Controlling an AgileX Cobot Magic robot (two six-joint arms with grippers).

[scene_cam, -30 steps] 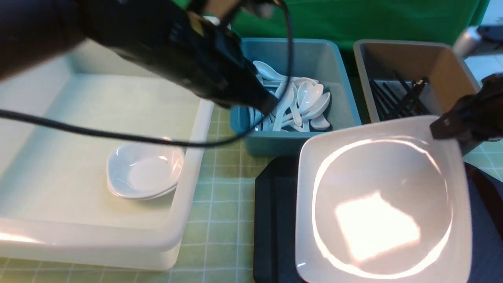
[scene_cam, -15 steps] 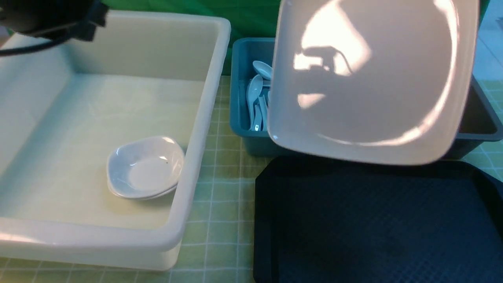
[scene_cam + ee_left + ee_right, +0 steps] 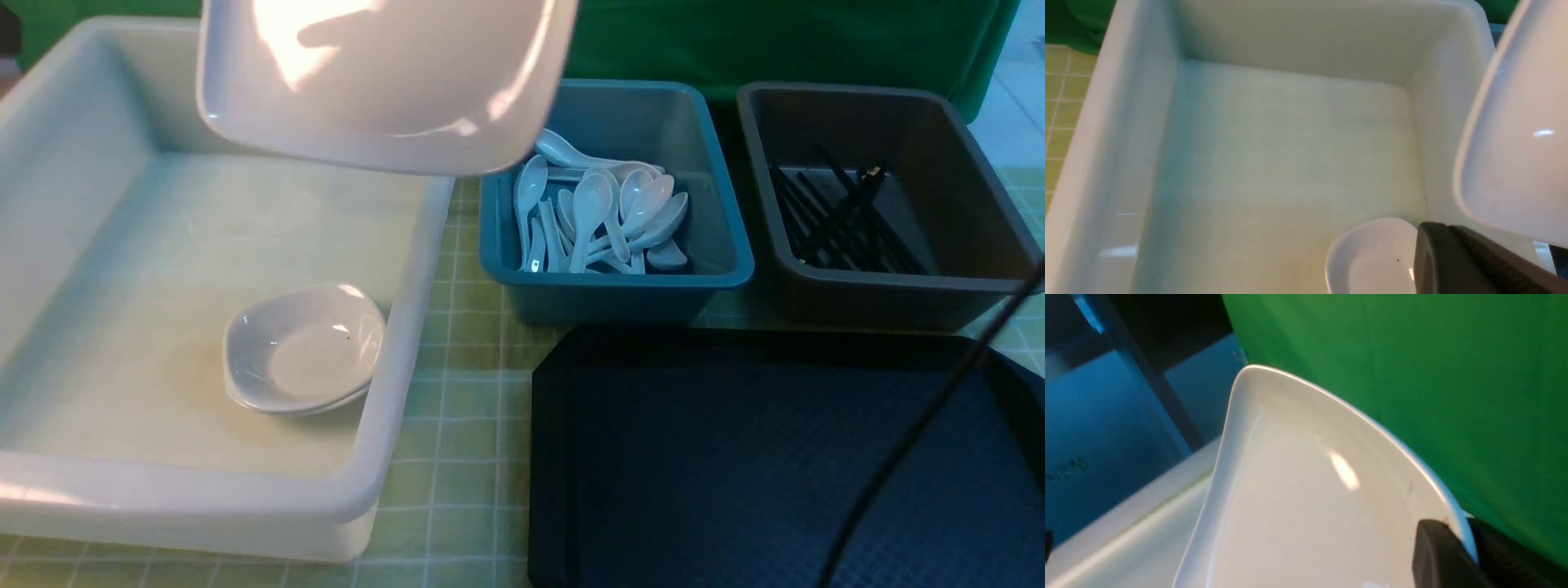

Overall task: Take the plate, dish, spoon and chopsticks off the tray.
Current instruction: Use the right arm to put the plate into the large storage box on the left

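Risk: the plate (image 3: 384, 73) hangs tilted from one rim pinch. The glossy glaze could slip out and crash onto the small dishes (image 3: 302, 351).
Plate: big, white, rounded-square, shiny, in the air over the white tub (image 3: 412, 327), clear of the tray (image 3: 735, 457).
Right claw (image 3: 1457, 547): clamped on the plate's rim.
Left claw (image 3: 1453, 261): closed, empty.

1. I counted one large white plate (image 3: 384, 73).
2. One black tray (image 3: 735, 457).
3. One white tub (image 3: 404, 327).
4. Two small dishes (image 3: 302, 347), stacked.
5. One teal bin (image 3: 612, 302); one grey bin (image 3: 882, 302).
6. Roughly ten spoons (image 3: 592, 212), as far as I could tell.
7. Several chopsticks (image 3: 833, 220); I could not number them.
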